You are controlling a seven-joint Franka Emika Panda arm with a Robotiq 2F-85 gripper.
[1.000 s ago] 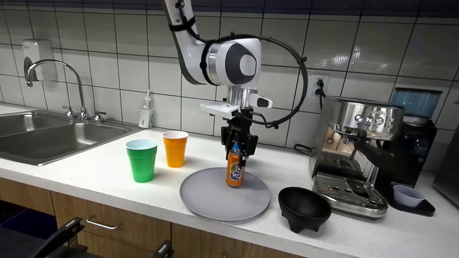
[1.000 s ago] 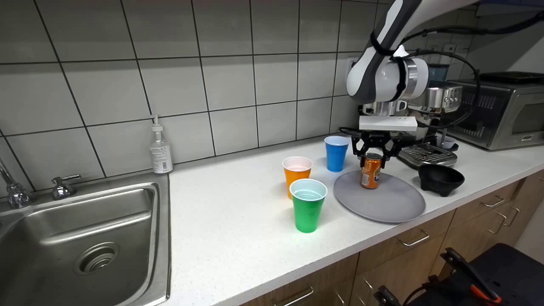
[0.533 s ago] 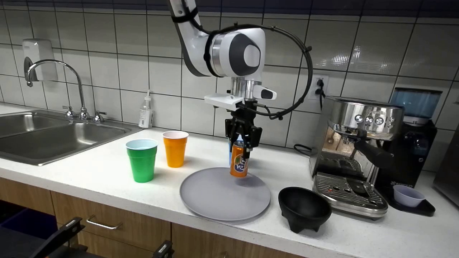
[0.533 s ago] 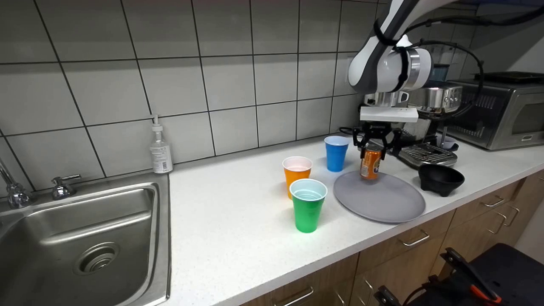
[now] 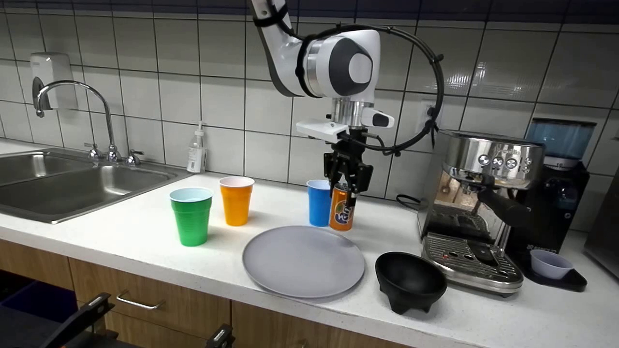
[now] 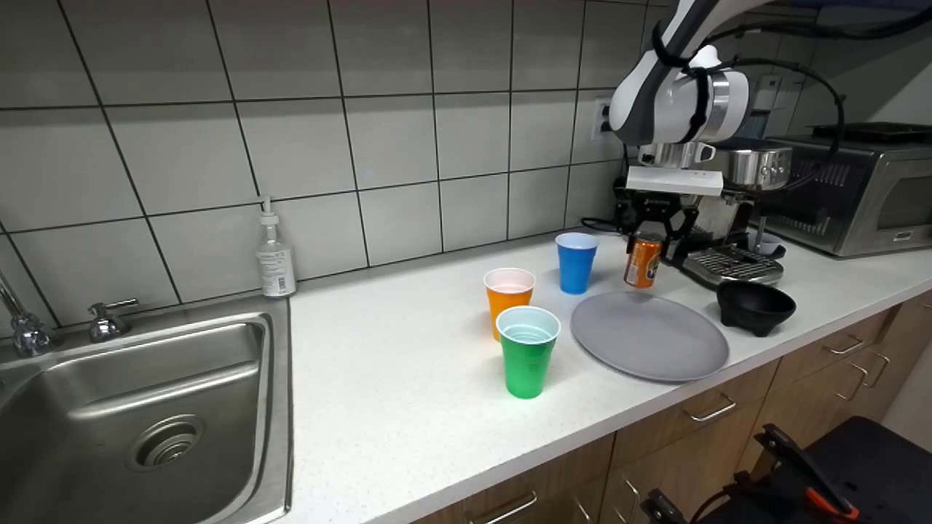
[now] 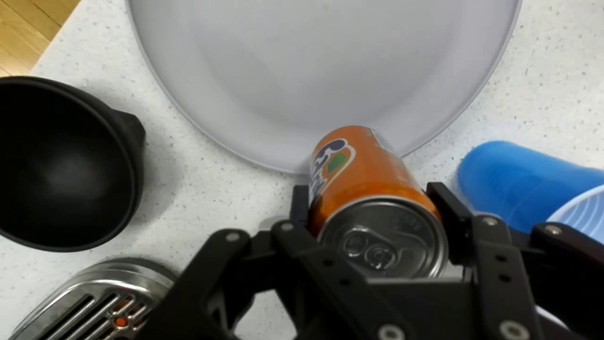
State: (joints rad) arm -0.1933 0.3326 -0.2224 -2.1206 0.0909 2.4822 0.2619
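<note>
I have the can clenched in my gripper, one finger on each side of it near the lid. It hangs roughly upright above the counter: in both exterior views its base shows just past the wall-side rim of the grey plate, while in my wrist view it overlaps that rim. Close by, the blue cup stands upright on the counter, with a gap between it and the can in an exterior view. Just beside the plate I see the black bowl on its short legs, and near that the espresso machine, with the grinder next to it and the microwave farther along. Going the other way from the plate, the orange cup and the green cup stand upright near each other. Well apart from them, the pump bottle is up against the tiled wall, by the corner of the steel sink and its faucet.
</note>
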